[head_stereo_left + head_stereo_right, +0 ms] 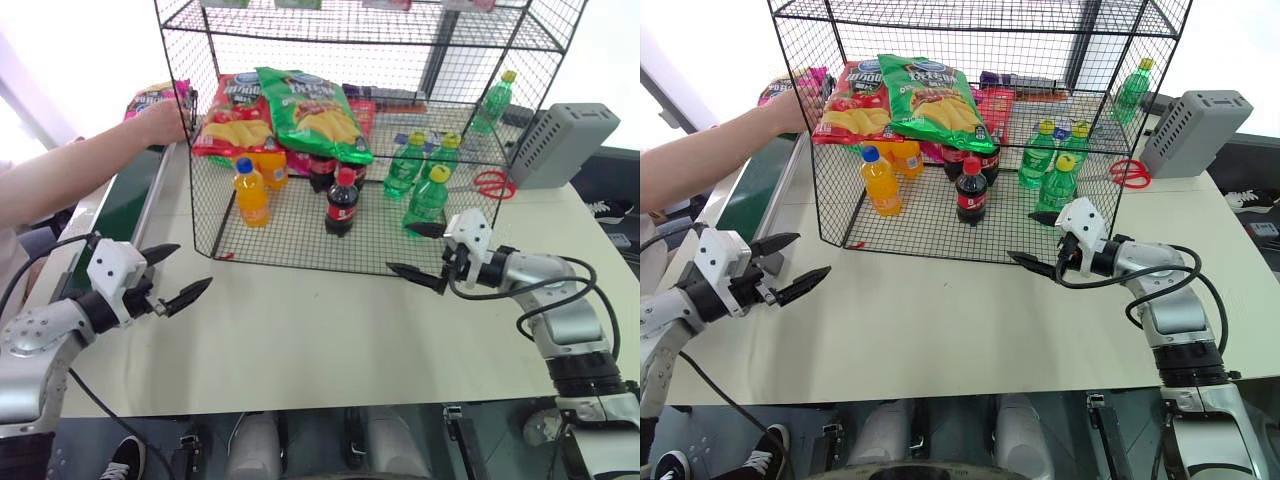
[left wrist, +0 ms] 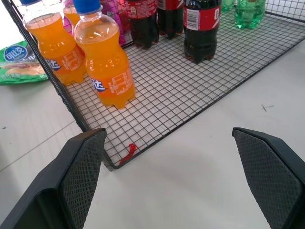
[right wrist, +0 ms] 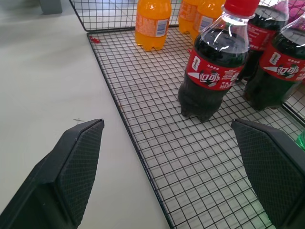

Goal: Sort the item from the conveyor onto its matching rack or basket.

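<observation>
we see the pink bag [image 1: 152,98] at the far left, held in a person's hand [image 1: 165,120] just beside the rack's [image 1: 300,255] left side, over the far end of the belt [image 1: 125,200]. the green belt runs along the left edge of the worktop [image 1: 330,340], with a grey rail on its inner side.

the rack stands at the middle of the worktop. on its upper shelf a red bag [image 1: 232,125] and a green bag [image 1: 315,112] lie tilted, the green one overlapping the red. on the rack's floor stand orange bottles [image 1: 250,193], cola bottles [image 1: 341,203] and green bottles [image 1: 427,195], each kind grouped together. a further green bottle [image 1: 494,100] stands behind the rack at the right, near a grey box [image 1: 562,143] and red scissors [image 1: 490,184].

our left gripper [image 1: 170,275] hangs over the worktop near the rack's front left corner, fingers spread wide, holding nothing. in its wrist view the rack's corner with a small red tie [image 2: 127,151] lies between the fingers, with an orange bottle just inside the mesh.

our right gripper [image 1: 425,254] sits at the rack's front right edge, also spread wide and empty, pointing left along the rack front. its wrist view looks over the rack floor at a cola bottle [image 3: 212,71] standing upright, with the orange bottles beyond.
</observation>
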Available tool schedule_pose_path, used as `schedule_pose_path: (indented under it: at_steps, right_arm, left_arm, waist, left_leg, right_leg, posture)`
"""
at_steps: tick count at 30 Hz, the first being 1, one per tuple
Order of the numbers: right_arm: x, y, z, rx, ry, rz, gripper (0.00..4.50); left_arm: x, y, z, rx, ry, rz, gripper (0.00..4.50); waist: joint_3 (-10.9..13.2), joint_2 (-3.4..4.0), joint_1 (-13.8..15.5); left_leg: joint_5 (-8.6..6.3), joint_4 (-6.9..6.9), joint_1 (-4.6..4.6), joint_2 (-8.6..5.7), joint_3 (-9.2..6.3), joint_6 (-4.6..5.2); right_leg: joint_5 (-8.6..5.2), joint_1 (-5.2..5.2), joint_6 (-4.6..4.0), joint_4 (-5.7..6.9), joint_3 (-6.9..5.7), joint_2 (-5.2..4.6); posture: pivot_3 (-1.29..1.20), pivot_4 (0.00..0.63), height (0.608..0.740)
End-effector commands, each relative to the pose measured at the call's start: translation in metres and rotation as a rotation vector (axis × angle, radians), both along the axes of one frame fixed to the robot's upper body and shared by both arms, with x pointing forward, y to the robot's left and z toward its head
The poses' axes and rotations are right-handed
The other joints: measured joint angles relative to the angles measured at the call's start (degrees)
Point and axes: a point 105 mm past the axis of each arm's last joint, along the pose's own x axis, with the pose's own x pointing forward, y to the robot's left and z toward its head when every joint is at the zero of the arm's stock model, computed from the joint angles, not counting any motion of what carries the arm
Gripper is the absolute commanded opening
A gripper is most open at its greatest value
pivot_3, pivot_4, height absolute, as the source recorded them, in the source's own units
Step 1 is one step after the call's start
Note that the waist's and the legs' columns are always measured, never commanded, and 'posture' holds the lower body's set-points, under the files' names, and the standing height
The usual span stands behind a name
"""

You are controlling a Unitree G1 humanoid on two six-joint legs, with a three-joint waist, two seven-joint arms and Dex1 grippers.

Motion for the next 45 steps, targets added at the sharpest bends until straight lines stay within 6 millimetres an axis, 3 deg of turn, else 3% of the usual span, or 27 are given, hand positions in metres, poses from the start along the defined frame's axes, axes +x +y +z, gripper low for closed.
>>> schedule_pose_path:
  at_steps: [1, 2, 18, 28, 37, 41, 45]
  right_arm:
    - [0.004, 0.003, 0.024, 0.041, -0.059, -0.009, 4.46]
    - [0.007, 0.001, 0.025, 0.055, -0.048, -0.031, 4.46]
    - [0.003, 0.000, 0.016, -0.004, -0.091, 0.009, 4.46]
    - [-0.020, 0.016, 0.018, 0.115, -0.009, 0.172, 4.46]
    - [-0.062, 0.062, 0.030, 0.312, 0.169, 0.405, 4.46]
    - [-0.085, 0.087, 0.024, 0.379, 0.290, 0.514, 4.46]
    - [-0.083, 0.094, 0.013, 0.345, 0.284, 0.506, 4.46]
  left_arm:
    - [0.001, 0.003, 0.010, 0.013, -0.049, 0.006, 4.50]
    - [0.000, 0.003, 0.010, 0.009, -0.047, 0.003, 4.50]
    - [-0.003, 0.019, 0.013, 0.061, -0.093, 0.065, 4.50]
    - [-0.014, 0.041, 0.014, 0.194, -0.144, 0.138, 4.50]
    - [-0.041, 0.096, 0.021, 0.559, -0.274, 0.293, 4.50]
    - [-0.056, 0.116, 0.015, 0.885, -0.328, 0.270, 4.50]
    - [-0.062, 0.126, 0.017, 0.984, -0.383, 0.290, 4.50]
  waist:
    - [0.10, 0.16, -0.74]
    - [0.15, 0.25, -0.52]
    - [0.18, 0.31, 0.10]
    - [0.19, 0.32, 0.20]
    - [0.19, 0.32, 0.21]
    - [0.20, 0.33, 0.30]
    - [0.19, 0.32, 0.36]
  left_leg:
    - [0.05, -0.02, 0.00, -0.28, -0.83, -0.04]
    - [0.11, -0.01, 0.02, -0.57, -1.54, -0.10]
    - [0.12, 0.09, 0.00, -0.52, -1.06, -0.14]
    - [0.11, 0.08, 0.00, -0.51, -1.04, -0.14]
    - [0.09, 0.05, -0.01, -0.24, -0.96, -0.14]
    - [0.07, 0.02, -0.01, -0.05, -0.95, -0.14]
    - [0.06, 0.02, -0.09, -0.01, -0.90, -0.14]
  right_leg:
    - [-0.06, 0.43, 0.09, -0.06, -0.68, -0.32]
    - [-0.18, 0.84, 0.23, -0.11, -1.33, -0.57]
    - [-0.26, 0.65, 0.25, -0.09, -1.04, -0.46]
    - [-0.26, 0.64, 0.24, -0.10, -1.03, -0.46]
    - [-0.30, 0.56, 0.14, -0.11, -1.00, -0.32]
    - [-0.34, 0.53, 0.08, -0.15, -1.01, -0.30]
    - [-0.35, 0.43, 0.07, -0.19, -1.00, -0.33]
  posture:
    - [0.00, 0.150, 0.740]
    - [0.00, 0.150, 0.740]
    - [0.00, 0.150, 0.740]
    - [0.00, 0.150, 0.740]
    - [0.00, 0.150, 0.740]
    - [0.00, 0.150, 0.740]
    - [0.00, 0.150, 0.740]
